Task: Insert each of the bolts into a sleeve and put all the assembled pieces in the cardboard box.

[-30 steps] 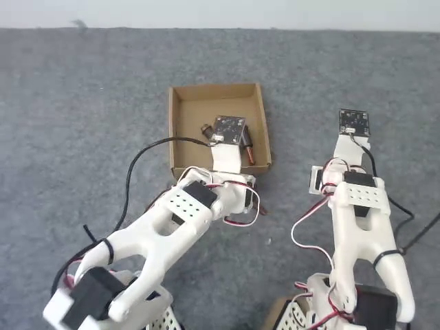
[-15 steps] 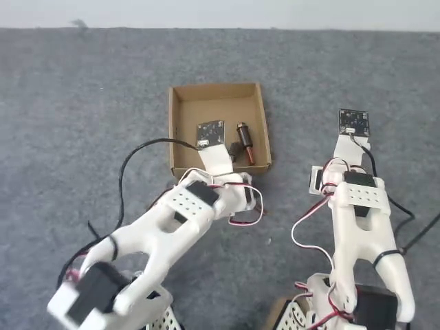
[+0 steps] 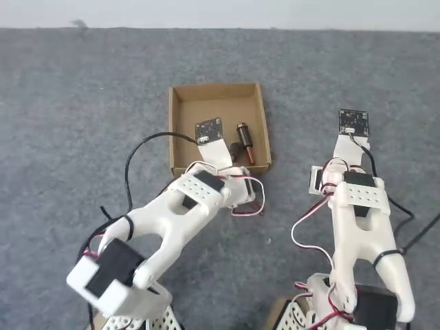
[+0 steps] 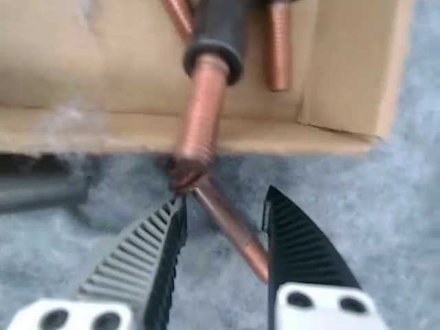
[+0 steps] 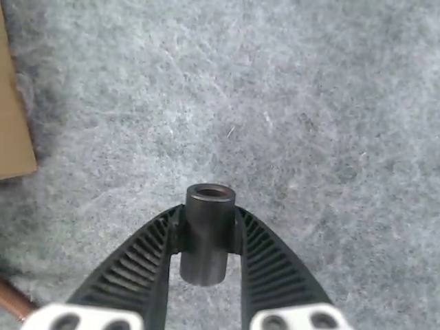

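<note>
Sinking toward the table at the cardboard box's 6 o'clock edge, the left gripper hung with jaws spread.
A loose bolt lay between them on the carpet; at the box's 3 o'clock the right gripper kept pinching a sleeve. The boxed pieces were cut off at the left wrist view's edge.

A grey, felt-like carpet covers the table, its fibres coarse and mottled up close. A pale strip of wall runs along the carpet's far edge. A small dark speck sits on that far edge.
</note>
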You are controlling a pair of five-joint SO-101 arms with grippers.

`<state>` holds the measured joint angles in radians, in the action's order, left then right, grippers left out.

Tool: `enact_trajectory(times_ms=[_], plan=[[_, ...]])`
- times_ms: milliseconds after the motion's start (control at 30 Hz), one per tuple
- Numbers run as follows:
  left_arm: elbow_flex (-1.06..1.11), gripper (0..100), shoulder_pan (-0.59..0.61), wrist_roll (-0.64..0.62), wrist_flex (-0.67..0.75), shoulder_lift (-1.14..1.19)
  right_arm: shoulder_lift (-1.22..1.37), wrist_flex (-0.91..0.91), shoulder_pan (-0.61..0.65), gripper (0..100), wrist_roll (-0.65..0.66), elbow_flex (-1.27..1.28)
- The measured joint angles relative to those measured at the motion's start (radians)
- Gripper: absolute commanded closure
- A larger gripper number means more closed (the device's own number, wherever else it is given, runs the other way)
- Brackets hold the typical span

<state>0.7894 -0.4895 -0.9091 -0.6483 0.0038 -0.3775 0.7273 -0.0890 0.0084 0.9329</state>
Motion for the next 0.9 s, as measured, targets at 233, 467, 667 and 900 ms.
enact_trajectory(times_ms=[233, 467, 667, 900], plan=[[-0.091, 84, 0.006, 0.000, -0.064, 0.100, 0.000, 0.000, 0.000, 99.2, 0.000, 0.000], [-0.101, 99, 0.006, 0.011, -0.077, 0.101, 0.000, 0.000, 0.000, 99.2, 0.000, 0.000], [-0.103, 99, -0.018, 0.098, -0.081, 0.101, 0.000, 0.000, 0.002, 99.2, 0.000, 0.000], [-0.198, 99, -0.044, 0.292, -0.292, 0.103, 0.000, 0.000, 0.000, 99.2, 0.000, 0.000]])
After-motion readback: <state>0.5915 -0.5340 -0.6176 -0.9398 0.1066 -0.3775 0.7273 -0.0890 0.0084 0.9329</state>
